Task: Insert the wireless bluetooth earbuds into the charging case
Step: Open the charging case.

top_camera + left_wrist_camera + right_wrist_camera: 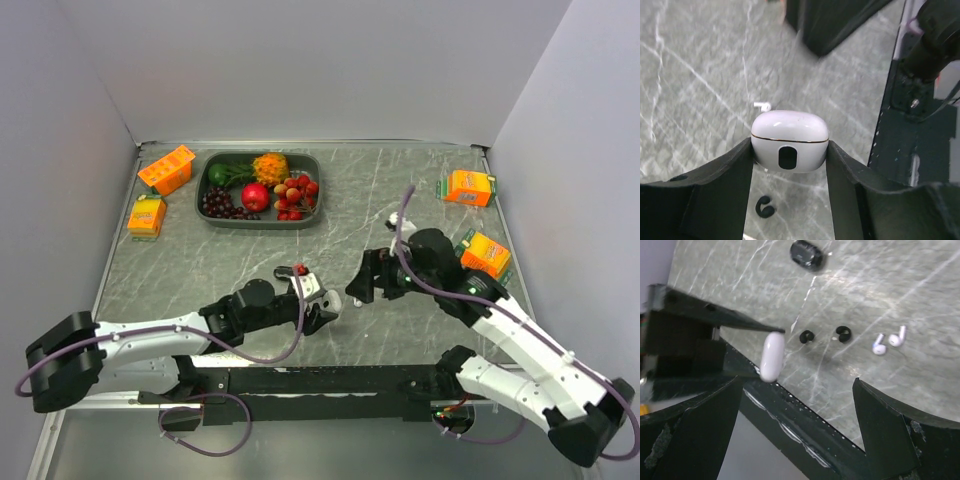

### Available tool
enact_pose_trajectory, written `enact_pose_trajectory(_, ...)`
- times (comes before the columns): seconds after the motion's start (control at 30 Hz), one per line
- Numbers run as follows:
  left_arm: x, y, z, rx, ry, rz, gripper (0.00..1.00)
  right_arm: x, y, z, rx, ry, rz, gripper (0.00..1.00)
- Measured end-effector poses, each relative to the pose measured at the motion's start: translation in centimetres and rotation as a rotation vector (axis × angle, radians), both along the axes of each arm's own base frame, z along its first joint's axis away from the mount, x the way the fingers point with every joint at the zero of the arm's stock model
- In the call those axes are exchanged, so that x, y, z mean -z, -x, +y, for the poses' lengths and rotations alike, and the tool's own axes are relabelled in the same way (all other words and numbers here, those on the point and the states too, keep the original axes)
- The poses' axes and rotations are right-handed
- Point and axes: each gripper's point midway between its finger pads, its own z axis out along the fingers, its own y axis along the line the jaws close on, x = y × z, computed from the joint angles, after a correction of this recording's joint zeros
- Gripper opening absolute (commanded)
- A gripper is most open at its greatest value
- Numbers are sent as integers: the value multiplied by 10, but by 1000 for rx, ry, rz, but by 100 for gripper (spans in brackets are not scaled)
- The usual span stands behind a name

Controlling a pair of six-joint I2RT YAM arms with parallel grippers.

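I'm gripping white charging case, lid shut, in left pincer. Right pincer hanging wide open. Earbuds lying loose near counter's near edge. Tray at far edge holding fruit.

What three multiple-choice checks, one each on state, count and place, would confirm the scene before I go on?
1. The right gripper is: A. open and empty; B. shut on an earbud; C. shut on nothing.
2. How many white earbuds lie on the table in the right wrist view? A. one; B. two; C. four.
3. The white case is: A. loose on the table; B. in the right gripper; C. between the left gripper's fingers.

Answers:
1 A: its fingers stand wide apart with nothing between them.
2 B: a pair lies side by side on the marble.
3 C: in the left wrist view, a finger presses each side of it.
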Motion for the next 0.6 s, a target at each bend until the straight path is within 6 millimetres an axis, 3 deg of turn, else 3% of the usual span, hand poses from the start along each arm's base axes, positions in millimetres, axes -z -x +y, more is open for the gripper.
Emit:
enact_pose_trajectory(0.2,-22,10,-2,11,33,-96,1,7,3,23,-103,23,43,97)
enact_pose_trajectory(0.6,-13,9,3,-29,-53,-189,1,17,-1,47,-163,72,87,94)
